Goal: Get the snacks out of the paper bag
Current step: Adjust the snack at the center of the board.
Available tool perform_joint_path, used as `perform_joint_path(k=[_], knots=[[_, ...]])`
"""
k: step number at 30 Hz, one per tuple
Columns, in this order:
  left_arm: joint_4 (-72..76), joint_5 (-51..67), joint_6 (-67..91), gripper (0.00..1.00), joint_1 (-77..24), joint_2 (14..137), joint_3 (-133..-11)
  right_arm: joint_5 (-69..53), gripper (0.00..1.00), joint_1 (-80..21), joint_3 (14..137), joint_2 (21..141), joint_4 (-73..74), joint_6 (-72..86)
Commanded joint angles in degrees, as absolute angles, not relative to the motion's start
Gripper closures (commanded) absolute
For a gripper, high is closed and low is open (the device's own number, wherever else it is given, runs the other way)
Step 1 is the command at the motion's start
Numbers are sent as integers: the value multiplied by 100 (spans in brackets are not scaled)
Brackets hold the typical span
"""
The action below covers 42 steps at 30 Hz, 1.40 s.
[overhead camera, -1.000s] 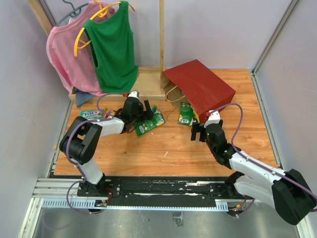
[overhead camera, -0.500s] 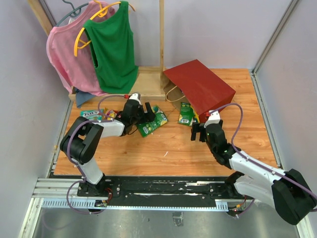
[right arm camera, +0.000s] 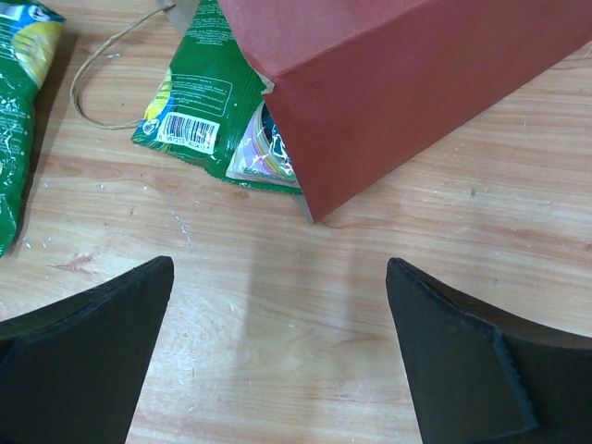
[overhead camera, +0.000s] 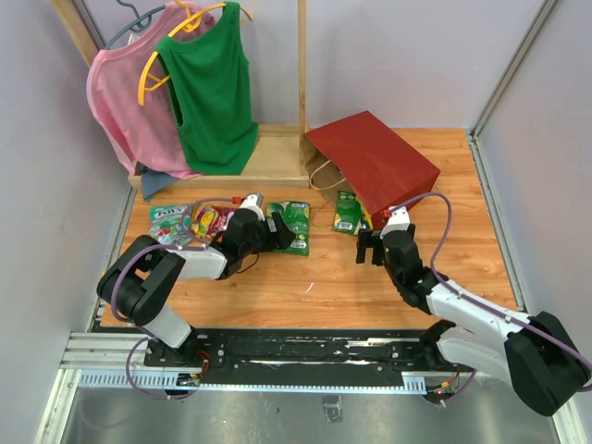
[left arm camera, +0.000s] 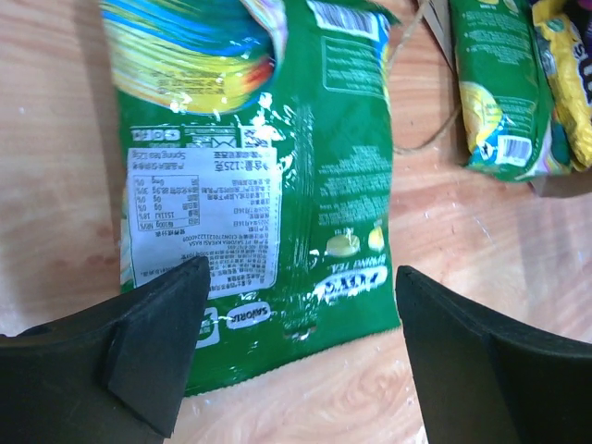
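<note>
The red paper bag lies on its side at the back right, its mouth facing left, and also shows in the right wrist view. A green snack packet lies at its mouth, with a colourful packet tucked under the bag's edge. Another green packet lies flat on the wood just ahead of my left gripper, which is open. In the left wrist view the packet reaches in between the open fingers. My right gripper is open and empty, low over bare wood in front of the bag's corner.
A green packet and a pink packet lie at the left. A pink and a green shirt hang on a wooden rack at the back. The bag's twine handle lies loose on the floor. Walls close in both sides.
My left gripper has swung toward the near side and right. The green packet has turned and moved right with it. The pink packet at the left is now uncovered. The right arm is still.
</note>
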<state>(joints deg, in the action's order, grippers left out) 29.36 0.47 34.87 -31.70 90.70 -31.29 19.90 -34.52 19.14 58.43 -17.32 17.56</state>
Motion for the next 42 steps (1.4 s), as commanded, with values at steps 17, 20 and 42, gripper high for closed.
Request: perform_joint_path(k=[17, 20, 42], knots=[[3676, 223, 4485, 14, -4027, 9211, -2097, 1822, 3, -3875, 1797, 5563, -2426, 1675], [3828, 199, 4627, 14, -4169, 9268, -2000, 2103, 3, -4192, 1671, 5284, -2615, 1537], [2063, -125, 4140, 2, -3778, 6414, -2093, 2011, 9, -5212, 2720, 7093, -2453, 3323]])
